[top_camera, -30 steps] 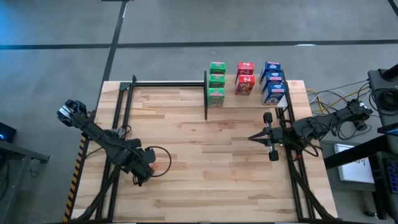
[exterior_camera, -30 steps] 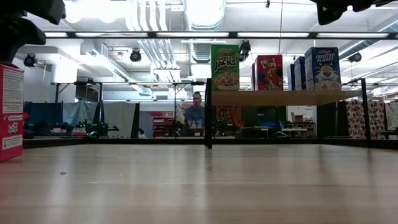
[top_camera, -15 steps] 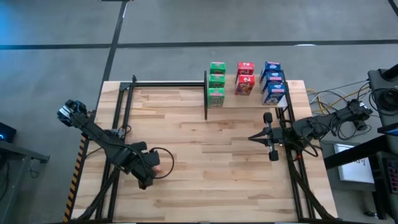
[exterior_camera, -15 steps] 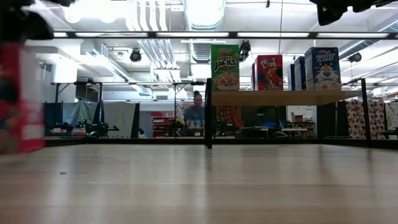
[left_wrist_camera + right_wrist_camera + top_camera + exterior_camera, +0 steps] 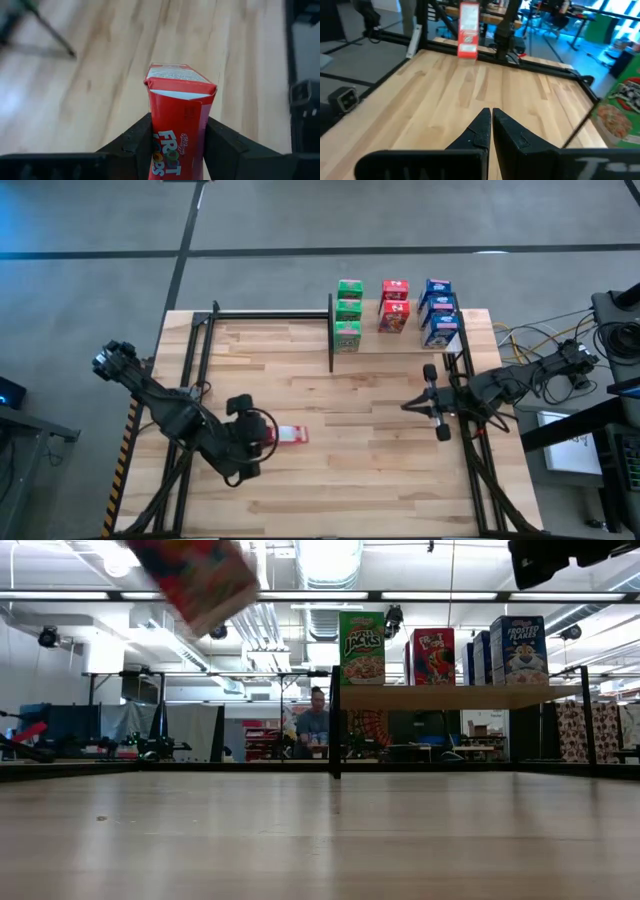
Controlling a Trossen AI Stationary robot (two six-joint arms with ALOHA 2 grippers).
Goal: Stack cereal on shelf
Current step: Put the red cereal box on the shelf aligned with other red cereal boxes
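My left gripper (image 5: pixel 262 436) is shut on a red cereal box (image 5: pixel 178 125) over the table's near left part. The box also shows high up and tilted in the low view (image 5: pixel 200 580), and far off in the right wrist view (image 5: pixel 468 30). The shelf (image 5: pixel 460 696) stands raised at the far right. On it stand rows of green (image 5: pixel 348 315), red (image 5: pixel 394 305) and blue (image 5: pixel 438 312) cereal boxes, each on its bottom end. My right gripper (image 5: pixel 405 403) hangs shut by the right edge, its fingers pressed together (image 5: pixel 491 117). My left gripper pinches the red box by two opposite faces (image 5: pixel 152 142) between its two fingers, at the end nearer the wrist. The fingers slant down from the table's left and lie along the box. The box is lifted clear of the table and tilted, its free end (image 5: pixel 180 75) toward the table's right.
Black frame rails run along the table's left (image 5: pixel 190 380) and right (image 5: pixel 468 440) sides, and a black shelf post (image 5: pixel 331 330) stands at the shelf's left end. Cables (image 5: pixel 530 340) lie off the right edge. A person (image 5: pixel 316 720) sits in the room beyond.
My left gripper has risen and swung toward the table's right, tipping its fingers up from pointing steeply down. The red box, which stood upright on the table at the left, is now lifted clear and tilted. My right arm has kept still.
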